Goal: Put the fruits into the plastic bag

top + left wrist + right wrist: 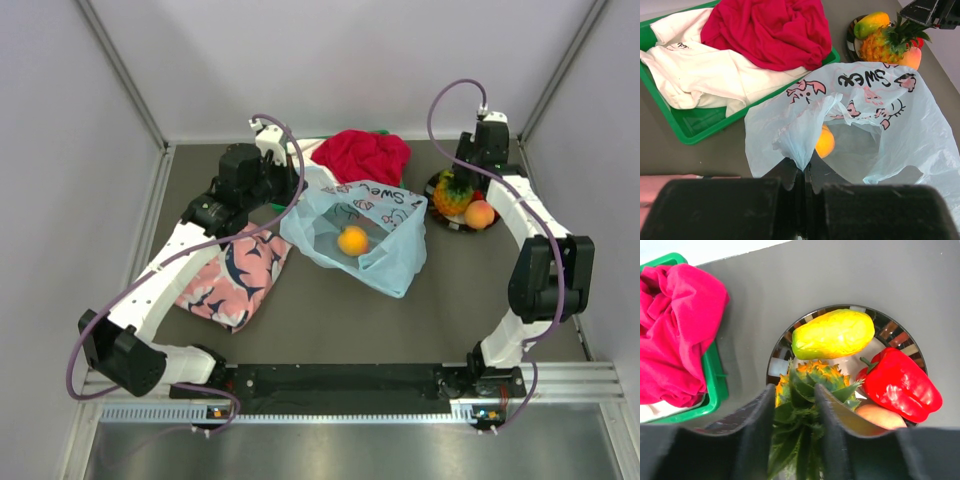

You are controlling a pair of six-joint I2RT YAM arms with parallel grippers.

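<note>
The light-blue plastic bag [385,250] lies open mid-table with a round orange fruit [352,240] inside. My left gripper [298,192] is shut on the bag's back left edge [802,150] and holds it up; the orange fruit [825,143] shows through the opening. On a dark plate [782,352] at the right lie the pineapple [815,375], mango [835,333], red pepper-like fruit [900,385] and peach [880,415]. My right gripper [795,387] is closing round the pineapple's green crown; the pineapple [452,195] stands on the plate beside the peach [480,214].
A green tray [695,125] with a red cloth [770,30] and white clothes stands at the back centre, close to the bag and plate. A pink shark-print cloth [235,275] lies under the left arm. Walls enclose the table on three sides.
</note>
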